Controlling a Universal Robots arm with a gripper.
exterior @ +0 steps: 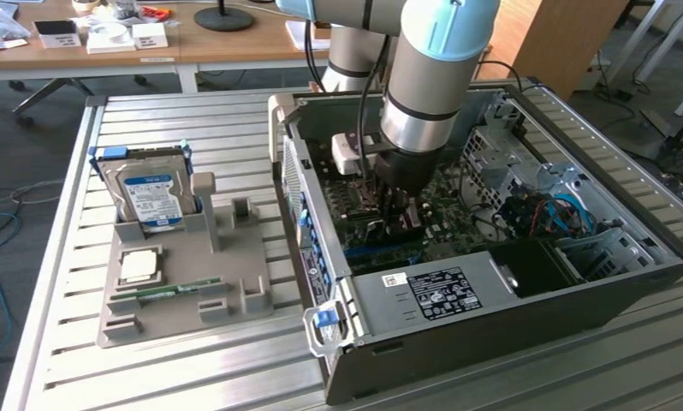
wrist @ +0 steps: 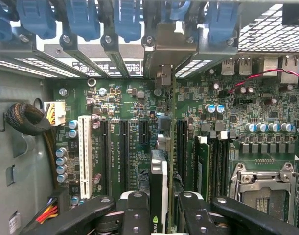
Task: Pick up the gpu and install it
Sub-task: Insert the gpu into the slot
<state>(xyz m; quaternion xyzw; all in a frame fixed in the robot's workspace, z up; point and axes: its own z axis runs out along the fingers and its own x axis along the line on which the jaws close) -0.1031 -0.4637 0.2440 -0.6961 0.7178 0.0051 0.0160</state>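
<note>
One step looks done: your gripper (wrist: 158,215) is clenched on the gpu (wrist: 158,188), holding it edge-on inside the computer case (exterior: 615,282), just above the motherboard (wrist: 125,122). You cannot yet call it seated in a slot (wrist: 124,152); installation remains.

The arm (exterior: 433,77) reaches straight down from above, its wrist vertical and the gripper (exterior: 393,210) pointing downward. In the wrist view the gripper's two black fingers (wrist: 134,213) stand close together, pinched on the edge of the gpu (wrist: 158,196) between them.
</note>
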